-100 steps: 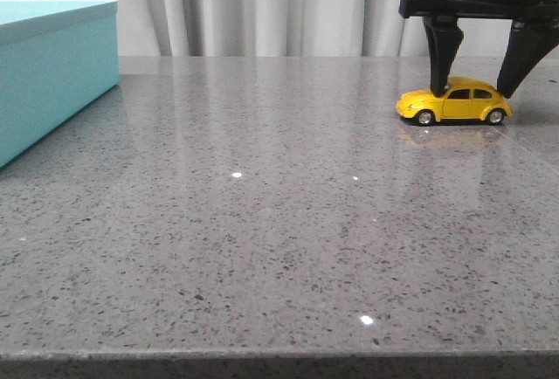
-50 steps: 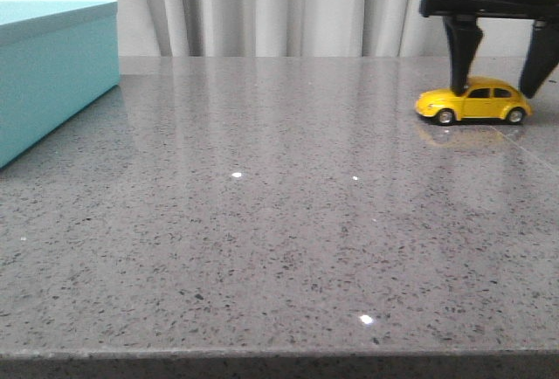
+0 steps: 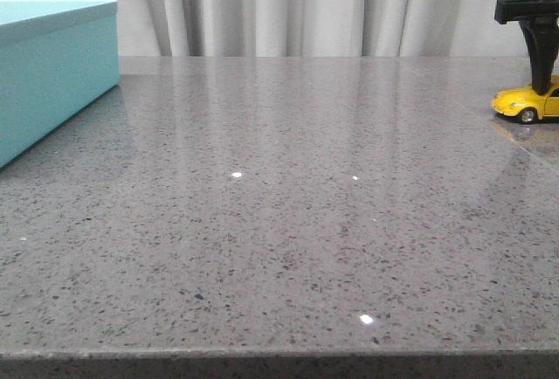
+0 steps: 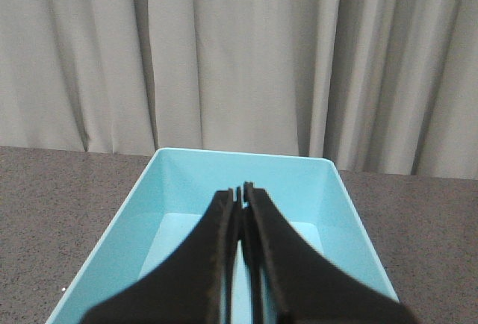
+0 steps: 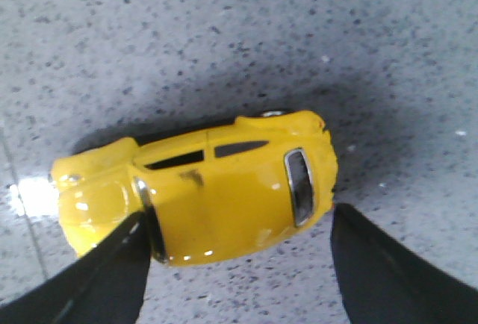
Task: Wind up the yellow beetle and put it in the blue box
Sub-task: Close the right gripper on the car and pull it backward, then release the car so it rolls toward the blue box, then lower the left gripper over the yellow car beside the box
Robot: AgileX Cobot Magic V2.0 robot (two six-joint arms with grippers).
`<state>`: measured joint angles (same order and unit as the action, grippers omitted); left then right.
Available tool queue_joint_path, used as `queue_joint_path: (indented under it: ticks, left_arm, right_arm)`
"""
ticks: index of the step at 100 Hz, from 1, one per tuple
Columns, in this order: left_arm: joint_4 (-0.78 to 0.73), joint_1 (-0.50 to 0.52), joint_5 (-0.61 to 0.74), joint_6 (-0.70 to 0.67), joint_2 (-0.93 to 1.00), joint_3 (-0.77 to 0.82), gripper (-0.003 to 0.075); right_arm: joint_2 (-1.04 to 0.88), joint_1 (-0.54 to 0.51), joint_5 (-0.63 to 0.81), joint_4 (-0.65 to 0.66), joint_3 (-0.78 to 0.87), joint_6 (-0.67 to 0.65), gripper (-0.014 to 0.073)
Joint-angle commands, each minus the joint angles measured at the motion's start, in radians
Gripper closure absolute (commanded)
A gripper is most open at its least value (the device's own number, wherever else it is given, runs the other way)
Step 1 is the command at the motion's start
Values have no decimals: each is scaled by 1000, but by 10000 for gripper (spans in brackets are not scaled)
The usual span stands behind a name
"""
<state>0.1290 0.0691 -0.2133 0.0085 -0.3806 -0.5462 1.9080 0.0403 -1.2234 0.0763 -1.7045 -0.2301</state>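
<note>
Since a second ago the yellow beetle [image 3: 530,103] has travelled to the right across the grey table [image 3: 279,222], and the right gripper [image 5: 235,264] has gone with it; now only the car's nose and one front wheel show at the right edge of the front view, with one black finger [image 3: 541,51] standing over it. From the right wrist camera I see the car from above, all wheels on the table, the two fingers spread wide at its nose and its tail. They look just beside the bodywork, but I cannot tell if they press it (so I do not say the car is held).

The left gripper [image 4: 243,264] has its fingers pressed together, holding nothing, above the open blue box [image 4: 328,189], which stands at the far left, well apart from the car.

I judge this to be the winding step: dragging the car backwards on its wheels. Next, the fingers must come away from the body and let it roll over to the box.
</note>
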Motion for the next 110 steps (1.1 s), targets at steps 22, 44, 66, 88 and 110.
queue_joint_path:
  ticks: [22, 44, 66, 88, 110]
  left_arm:
    - [12, 1, 76, -9, -15, -34, 739]
    - [12, 1, 73, -9, -15, -34, 739]
    - [12, 1, 73, -9, -15, -34, 739]
    - [12, 1, 73, -9, -15, -34, 739]
    - [12, 1, 73, -9, -15, -34, 739]
  right_arm:
    - [-206, 0, -43, -180, -21, 97, 75]
    - [-368, 4, -16, -179, -21, 110, 75]
    - [-424, 4, -16, -179, -21, 110, 75]
    - [-427, 4, -15, -179, -21, 110, 75]
    - [-427, 4, 3, -179, -21, 112, 75]
